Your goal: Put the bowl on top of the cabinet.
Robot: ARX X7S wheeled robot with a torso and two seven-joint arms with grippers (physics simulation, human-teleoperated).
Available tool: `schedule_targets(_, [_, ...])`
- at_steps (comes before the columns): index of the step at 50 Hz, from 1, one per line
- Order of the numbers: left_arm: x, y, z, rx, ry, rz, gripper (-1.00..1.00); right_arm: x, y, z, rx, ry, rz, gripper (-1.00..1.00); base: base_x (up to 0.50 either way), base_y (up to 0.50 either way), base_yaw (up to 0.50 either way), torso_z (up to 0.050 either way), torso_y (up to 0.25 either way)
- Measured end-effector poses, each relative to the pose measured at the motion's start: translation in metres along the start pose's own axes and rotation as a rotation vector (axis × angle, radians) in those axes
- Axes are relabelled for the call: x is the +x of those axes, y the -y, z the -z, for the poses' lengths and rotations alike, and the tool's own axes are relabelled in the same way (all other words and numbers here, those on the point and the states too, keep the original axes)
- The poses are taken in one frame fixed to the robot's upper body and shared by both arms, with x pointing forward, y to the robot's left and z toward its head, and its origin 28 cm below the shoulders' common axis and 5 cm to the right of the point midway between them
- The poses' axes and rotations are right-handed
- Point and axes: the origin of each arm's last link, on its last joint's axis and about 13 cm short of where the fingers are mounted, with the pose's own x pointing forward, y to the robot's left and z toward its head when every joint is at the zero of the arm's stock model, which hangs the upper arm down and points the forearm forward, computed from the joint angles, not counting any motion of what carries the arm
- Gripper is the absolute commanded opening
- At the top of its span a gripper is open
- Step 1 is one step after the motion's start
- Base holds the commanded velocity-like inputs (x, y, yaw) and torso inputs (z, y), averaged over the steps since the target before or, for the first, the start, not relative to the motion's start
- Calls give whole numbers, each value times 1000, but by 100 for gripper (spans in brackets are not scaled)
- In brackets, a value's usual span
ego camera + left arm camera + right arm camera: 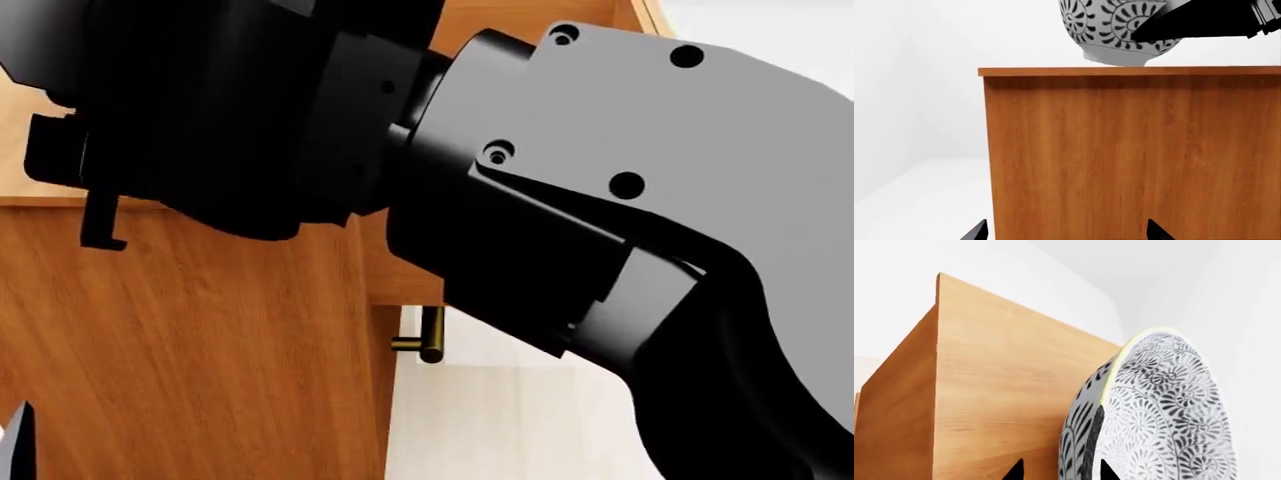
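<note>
Cabinet (pixel 1131 150) fills most of what I see: orange-brown wood grain, flat top edge running across the L wrist view, plain side panel below it. In the head view the cabinet (pixel 174 350) sits at approx 7 o'clock behind the arm, w/ a brass bar handle (pixel 430 335) poking out at its edge near centre. In the R wrist view the cabinet (pixel 987 390) top spreads out from 9 o'clock toward centre.

R arm (pixel 534 200) blocks most of the head view, black and grey housing from 10 o'clock down to 4 o'clock.

Bowl (pixel 1121 32), white w/ dark blue-grey leaf pattern, is at 12 o'clock in the L wrist view, foot right at the cabinet top near its edge; I can't tell if it's touching or just above. A black part of the R arm crosses it at 1 o'clock. In the R wrist view the bowl (pixel 1154 420) is close up at 5 o'clock, rim at an angle.

R end effector (pixel 1057 471): two black fingertips at 6 o'clock straddle the bowl wall, clamped on it.

L end effector (pixel 1066 231): tips spread wide apart at 6 o'clock, nothing between them, low beside the cabinet side.
</note>
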Motion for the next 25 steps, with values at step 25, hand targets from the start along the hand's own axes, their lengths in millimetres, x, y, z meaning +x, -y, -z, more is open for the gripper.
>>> schedule_targets(25, [0, 0, 0, 2, -3, 4, 100, -8, 4, -8, -27, -11, 29, 100, 0, 0, 0, 0, 0])
